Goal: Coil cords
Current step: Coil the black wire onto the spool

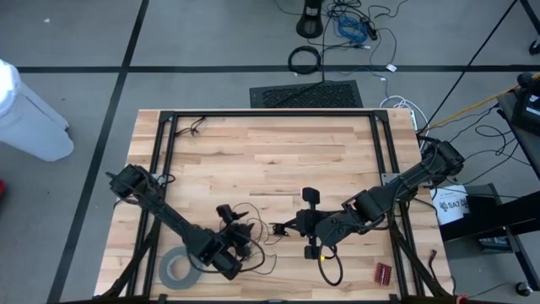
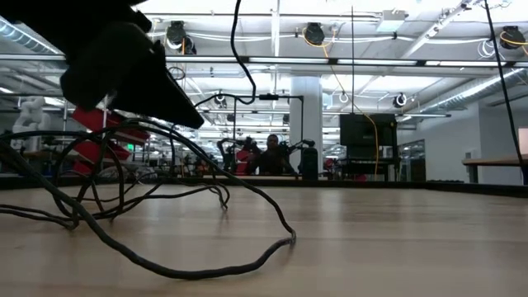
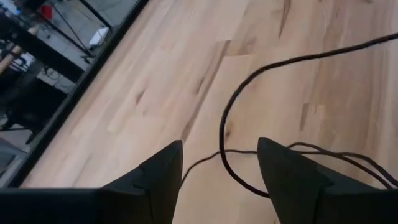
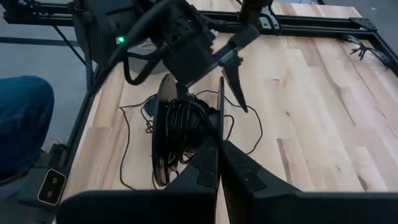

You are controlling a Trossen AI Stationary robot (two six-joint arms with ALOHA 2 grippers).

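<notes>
The cord is a thin dark wire, partly wound between two black discs. Its loose loops trail over the wood at the table's near middle and show in the low view. My right gripper is shut at the rim of the nearer disc and holds the bundle above the table; in the high view it reaches in from the right. My left gripper is open and low, just left of the bundle. A slack loop of wire hangs above the table between its fingers, untouched. My right gripper pinches the thin rim of the nearer black disc between its two fingertips, slanting down from the table's right. The disc stands on edge, lifted clear of the table. The wound wire sits beside it, and slack wire hangs down to the wood.
A wide grey tape roll lies near the table's front left, beside my left arm. A small red object sits at the front right. Black frame rails run along the table's sides and back. Bare wood lies toward the far edge.
</notes>
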